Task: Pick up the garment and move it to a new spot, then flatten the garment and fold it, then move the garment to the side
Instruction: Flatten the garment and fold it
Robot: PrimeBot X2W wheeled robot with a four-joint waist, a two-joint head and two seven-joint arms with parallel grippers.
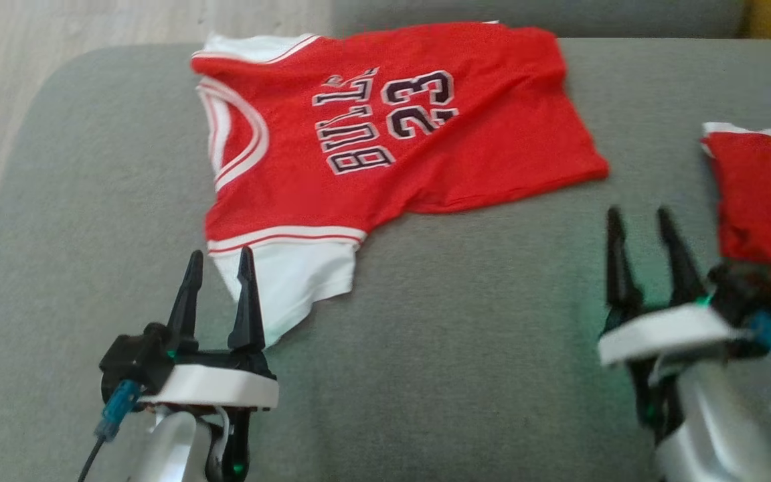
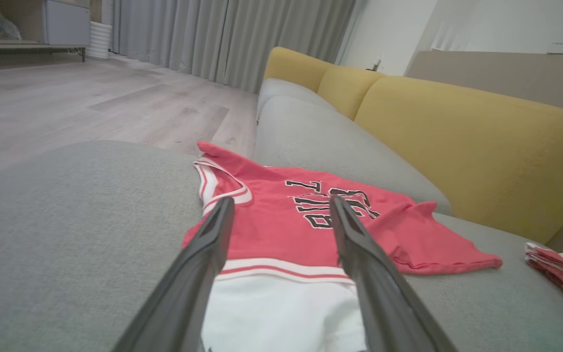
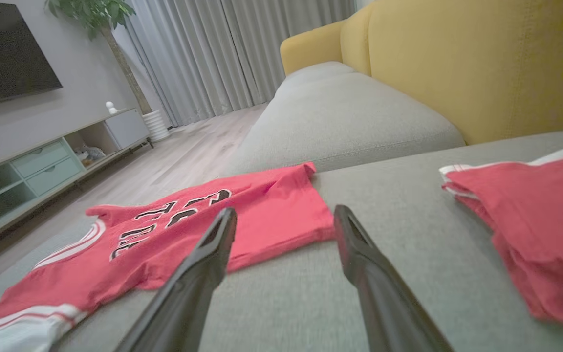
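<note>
My left hand [image 1: 220,253] sits low at the near-left of the grey sofa cushion [image 1: 459,335]. Fingers are spread w/ nothing in them, and the inner tip is just beside the white sleeve [image 1: 292,281], lined up, I'd say, to nip that sleeve. The red jersey [image 1: 392,134] lies print-up across the cushion's far-left part. It's mostly flat but rumpled at hem & shoulder, so flattening prob. isn't done. My right hand [image 1: 638,213] hovers over bare cushion btwn the jersey's hem corner and a second red garment [image 1: 767,194], folded, at far right. Its fingers are spread too, empty, placed to reach the hem side w/o touching the folded one.
</note>
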